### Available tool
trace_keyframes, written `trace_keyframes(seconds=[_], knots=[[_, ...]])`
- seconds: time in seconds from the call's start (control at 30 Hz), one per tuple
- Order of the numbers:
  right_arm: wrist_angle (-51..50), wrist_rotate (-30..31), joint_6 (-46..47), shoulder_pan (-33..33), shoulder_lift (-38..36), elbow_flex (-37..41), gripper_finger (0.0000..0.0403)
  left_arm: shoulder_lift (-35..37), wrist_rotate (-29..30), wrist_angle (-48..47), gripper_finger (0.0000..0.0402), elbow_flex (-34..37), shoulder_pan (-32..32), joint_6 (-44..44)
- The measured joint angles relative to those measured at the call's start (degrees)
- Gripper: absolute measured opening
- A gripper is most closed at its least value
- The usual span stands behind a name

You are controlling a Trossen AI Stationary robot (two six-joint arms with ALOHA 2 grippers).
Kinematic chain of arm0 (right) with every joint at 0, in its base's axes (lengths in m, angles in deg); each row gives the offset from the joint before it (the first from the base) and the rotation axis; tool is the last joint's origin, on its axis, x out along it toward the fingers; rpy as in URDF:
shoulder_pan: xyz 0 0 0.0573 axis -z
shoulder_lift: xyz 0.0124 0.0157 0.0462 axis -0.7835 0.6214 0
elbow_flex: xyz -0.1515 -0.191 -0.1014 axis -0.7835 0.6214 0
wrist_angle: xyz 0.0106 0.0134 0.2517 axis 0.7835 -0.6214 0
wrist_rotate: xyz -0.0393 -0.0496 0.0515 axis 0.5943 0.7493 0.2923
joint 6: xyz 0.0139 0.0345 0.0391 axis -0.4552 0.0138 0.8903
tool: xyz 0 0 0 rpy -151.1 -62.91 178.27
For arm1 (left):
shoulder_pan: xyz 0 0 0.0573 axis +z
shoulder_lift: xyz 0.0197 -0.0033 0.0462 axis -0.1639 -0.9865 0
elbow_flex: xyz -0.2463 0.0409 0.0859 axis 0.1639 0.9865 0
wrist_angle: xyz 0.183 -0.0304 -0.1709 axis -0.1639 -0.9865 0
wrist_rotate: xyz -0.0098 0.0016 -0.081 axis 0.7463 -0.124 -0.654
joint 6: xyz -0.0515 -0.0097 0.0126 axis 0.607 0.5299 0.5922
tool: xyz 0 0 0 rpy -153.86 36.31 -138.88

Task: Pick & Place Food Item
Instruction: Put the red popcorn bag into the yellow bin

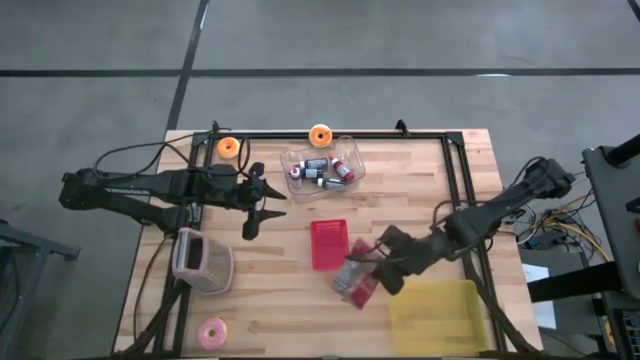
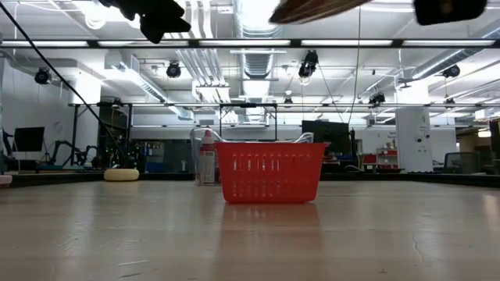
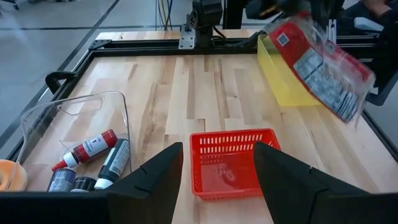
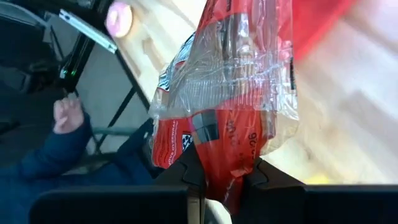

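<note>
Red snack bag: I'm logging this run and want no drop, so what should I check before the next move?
1. Right hand shut on the red snack bag: ok.
2. Bag lifted off the table: ok.
3. Red basket empty and upright: ok.
4. Bag over the basket: not ok, it hangs beside it, toward the yellow bin.
5. Left hand open, away from the basket: ok.
6. Intended target container: cannot tell.

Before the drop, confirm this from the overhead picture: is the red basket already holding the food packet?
No. The red basket sits empty on the table, while the food packet hangs clamped in the right gripper beside it.
</note>
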Motion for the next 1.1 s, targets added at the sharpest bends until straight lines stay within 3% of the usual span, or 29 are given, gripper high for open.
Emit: trace_keyframes(seconds=[0.27, 0.7, 0.9, 1.1], knots=[[-6.6, -1.4, 14.7, -5.2, -3.8, 0.0, 0.0029, 0.0, -0.2, 0.0, 0.0202, 0.0, 0.0, 0.0], [-6.6, -1.5, 34.6, -17.2, -3.3, -0.2, 0.0029, 0.0, -0.1, 0.0, 0.0202, 0.0, 0.0, 0.0], [-7.4, -1.2, 36.0, -21.4, -3.3, -0.2, 0.0029, 0.0, -0.1, 0.0, 0.0202, 0.0, 0.0, 0.0], [-15.5, -3.9, 36.2, -22.8, -3.3, -0.2, 0.0029, 0.0, -0.1, 0.0, 0.0202, 0.0, 0.0, 0.0]])
